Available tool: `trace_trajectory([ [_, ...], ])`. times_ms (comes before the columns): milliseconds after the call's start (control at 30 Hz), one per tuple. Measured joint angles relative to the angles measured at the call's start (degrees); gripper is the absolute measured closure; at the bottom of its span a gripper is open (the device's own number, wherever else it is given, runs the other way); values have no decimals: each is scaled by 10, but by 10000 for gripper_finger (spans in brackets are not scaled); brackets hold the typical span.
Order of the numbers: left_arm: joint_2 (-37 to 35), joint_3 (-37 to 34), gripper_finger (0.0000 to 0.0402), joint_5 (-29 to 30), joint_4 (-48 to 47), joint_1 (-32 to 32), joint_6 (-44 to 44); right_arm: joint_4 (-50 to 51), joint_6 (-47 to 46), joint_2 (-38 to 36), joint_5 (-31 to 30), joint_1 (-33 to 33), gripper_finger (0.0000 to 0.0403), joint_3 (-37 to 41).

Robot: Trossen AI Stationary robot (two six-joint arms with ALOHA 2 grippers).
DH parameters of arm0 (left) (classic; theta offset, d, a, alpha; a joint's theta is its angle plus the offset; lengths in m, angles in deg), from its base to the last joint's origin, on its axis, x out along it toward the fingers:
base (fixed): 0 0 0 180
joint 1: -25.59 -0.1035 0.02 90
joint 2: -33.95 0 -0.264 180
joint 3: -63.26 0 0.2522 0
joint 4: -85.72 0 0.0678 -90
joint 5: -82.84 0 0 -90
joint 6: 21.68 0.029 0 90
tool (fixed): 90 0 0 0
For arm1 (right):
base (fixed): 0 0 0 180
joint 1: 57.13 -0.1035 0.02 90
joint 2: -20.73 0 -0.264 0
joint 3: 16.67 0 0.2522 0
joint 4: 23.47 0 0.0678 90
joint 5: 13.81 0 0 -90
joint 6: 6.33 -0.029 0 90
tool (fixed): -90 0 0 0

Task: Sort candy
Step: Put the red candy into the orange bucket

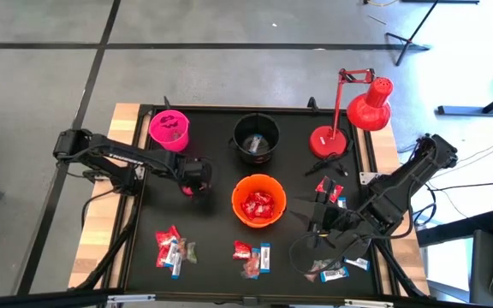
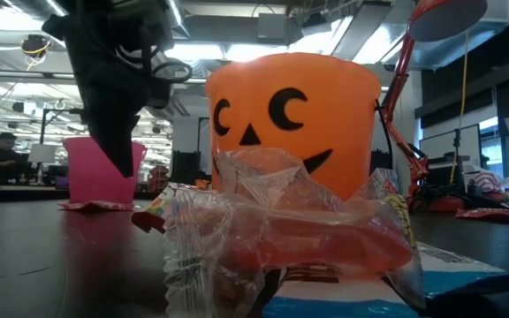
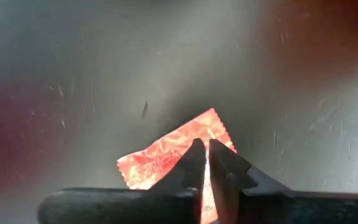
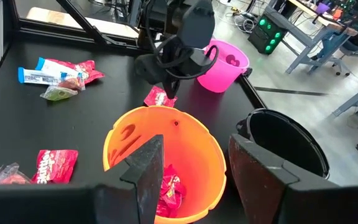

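The left gripper (image 3: 205, 163) is shut just above a red candy packet (image 3: 166, 152) lying on the black table (image 1: 212, 231), at nine o'clock from the orange bucket (image 1: 236, 193). The right gripper (image 1: 322, 218), at three o'clock from that bucket, is holding its fingers apart and gripping nothing.

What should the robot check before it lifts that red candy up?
1. Left tool closed on the red candy: not ok, it is shut above it.
2. Candy actually pinched, not just touched: not ok.
3. Candy off the table: not ok, it looks flat on it.
4. Orange bucket open and has room: ok.
5. Right tool out of the way: ok, it hovers open to the right of the orange bucket.
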Motion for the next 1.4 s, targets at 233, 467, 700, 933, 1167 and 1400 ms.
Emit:
trace_trajectory([
  [233,0,0,292,3,-6,5,12,5,-7,0,0,0,226,0],
  [467,-1,-6,219,7,-18,5,-7,5,-7,0,2,0,226,0],
  [700,-1,-43,188,5,-14,5,-44,5,-7,0,5,0,226,0],
  [933,-1,-59,167,-19,30,5,-54,5,-7,0,5,0,226,0],
  [1167,-1,-59,147,-6,40,4,-54,5,-7,0,5,0,226,0],
  [1400,-1,-59,143,23,26,3,-83,5,-7,0,5,0,226,0],
])
